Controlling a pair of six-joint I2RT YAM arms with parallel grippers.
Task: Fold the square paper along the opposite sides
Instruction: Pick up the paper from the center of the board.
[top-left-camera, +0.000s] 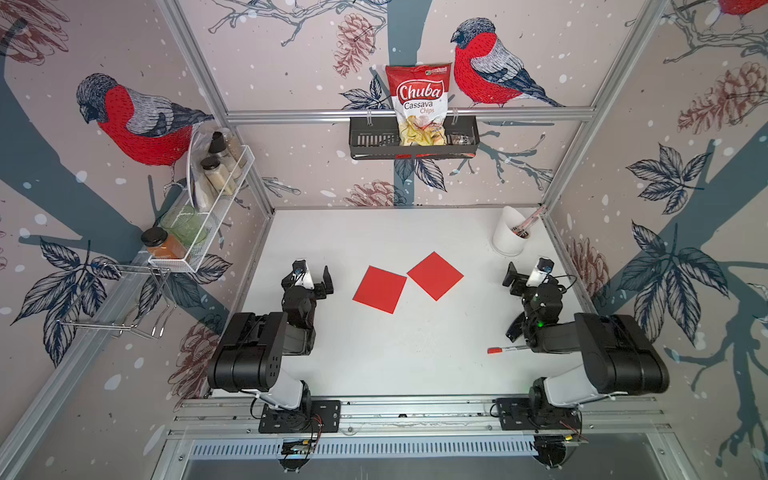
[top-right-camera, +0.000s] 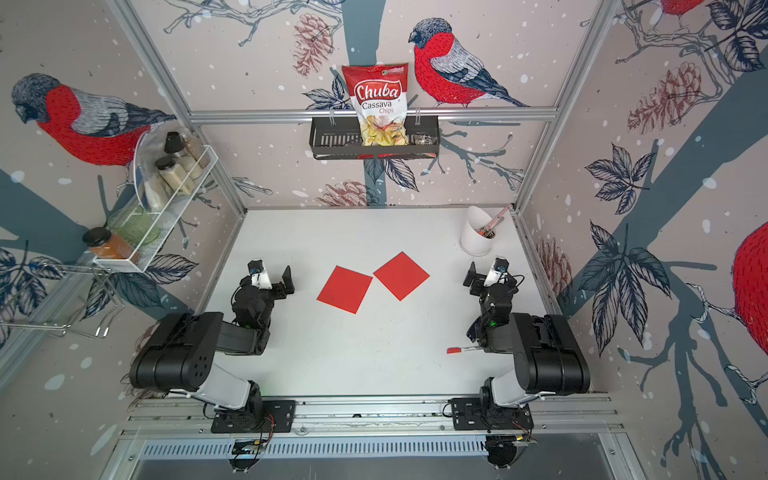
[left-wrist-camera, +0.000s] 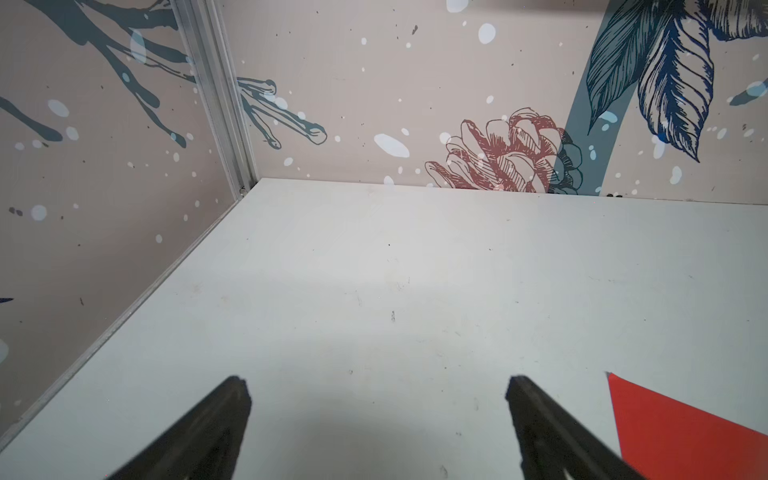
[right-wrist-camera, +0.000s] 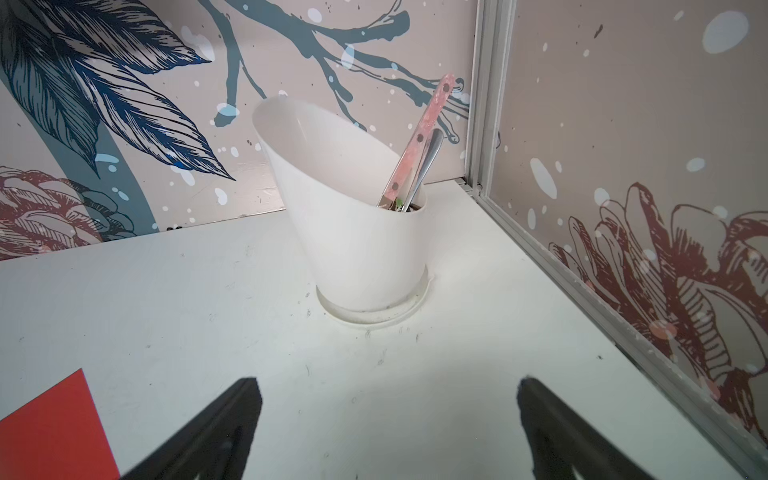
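Note:
Two red square papers lie flat on the white table (top-left-camera: 374, 357) in both top views, one to the left (top-left-camera: 379, 289) (top-right-camera: 344, 289) and one turned like a diamond to its right (top-left-camera: 435, 275) (top-right-camera: 401, 275). Their near corners almost touch. My left gripper (top-left-camera: 309, 277) (top-right-camera: 269, 278) hovers left of the papers, open and empty. In the left wrist view its jaws (left-wrist-camera: 376, 384) stand wide over bare table, with a red paper corner (left-wrist-camera: 681, 432) beside one finger. My right gripper (top-left-camera: 527, 274) (top-right-camera: 487, 276) is right of the papers, open and empty (right-wrist-camera: 388, 384), with a red paper edge (right-wrist-camera: 54, 432) off to one side.
A white slanted cup (top-left-camera: 508, 239) (right-wrist-camera: 353, 232) holding cutlery stands at the back right corner. A pen with a red cap (top-left-camera: 505, 349) lies by the right arm. A chips bag (top-left-camera: 419, 104) sits in a black wall basket, and a spice rack (top-left-camera: 208, 199) hangs on the left wall.

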